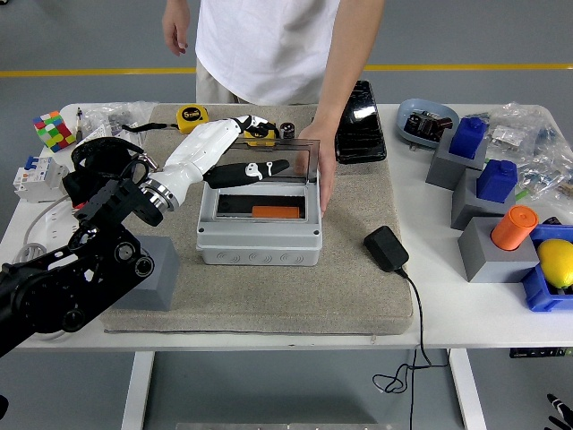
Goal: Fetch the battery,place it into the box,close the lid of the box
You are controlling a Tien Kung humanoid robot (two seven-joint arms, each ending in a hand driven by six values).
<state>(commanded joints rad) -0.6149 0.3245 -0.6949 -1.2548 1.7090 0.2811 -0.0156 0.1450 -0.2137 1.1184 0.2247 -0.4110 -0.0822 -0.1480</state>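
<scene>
The grey box (260, 240) stands on the beige mat, and its clear lid (300, 159) is raised upright at the back. An orange battery (276, 212) lies inside the box. My left hand (261, 154), white with black fingers (269, 167), reaches to the lid's left part with the fingers stretched out and holding nothing; they show at the lid's face, and I cannot tell whether they touch it. A person's hand (324, 170) rests against the box's right side. My right hand's fingers show at the lower right corner.
A yellow tape measure (190, 114) and a small black cylinder (286, 130) lie behind the box. A black adapter (386, 248) with its cable lies right of it. A grey block (152, 278) stands left of the box. Blue and grey bins crowd the right side.
</scene>
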